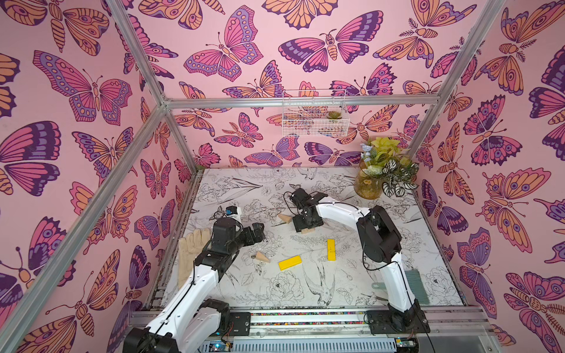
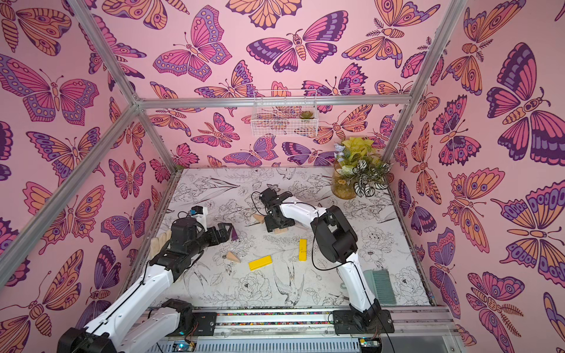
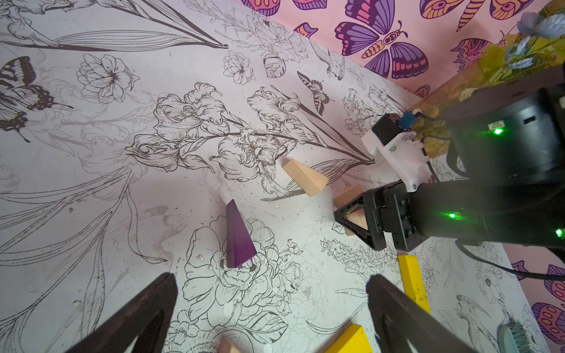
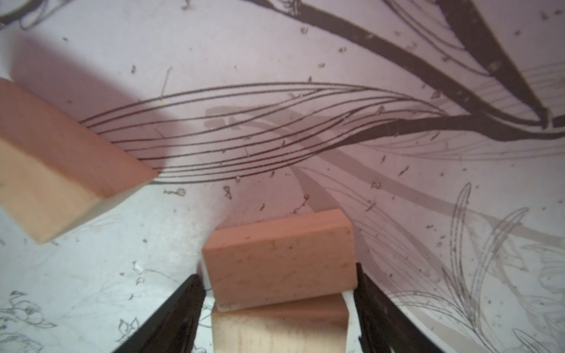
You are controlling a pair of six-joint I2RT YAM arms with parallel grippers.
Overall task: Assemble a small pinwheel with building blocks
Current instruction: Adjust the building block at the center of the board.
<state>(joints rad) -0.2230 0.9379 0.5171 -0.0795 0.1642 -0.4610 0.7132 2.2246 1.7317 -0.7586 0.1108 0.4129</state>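
Two hands hang over the flower-printed worktop (image 1: 244, 189). The right hand (image 4: 276, 273) is released, its fingers (image 4: 183, 305) straddling a small tan block (image 4: 279, 259) with a sliver of worktop showing on each side; a second tan block (image 4: 275, 333) touches that one and a tan wedge (image 4: 52, 171) lies just beside. The left hand (image 3: 272, 279) is spread wide and empty over a purple wedge (image 3: 240, 241) lying flat, while nearer the robot's base a lone tan wedge (image 1: 262, 257), a yellow bar (image 1: 289, 262) and a second yellow bar (image 1: 331, 249) lie loose and apart.
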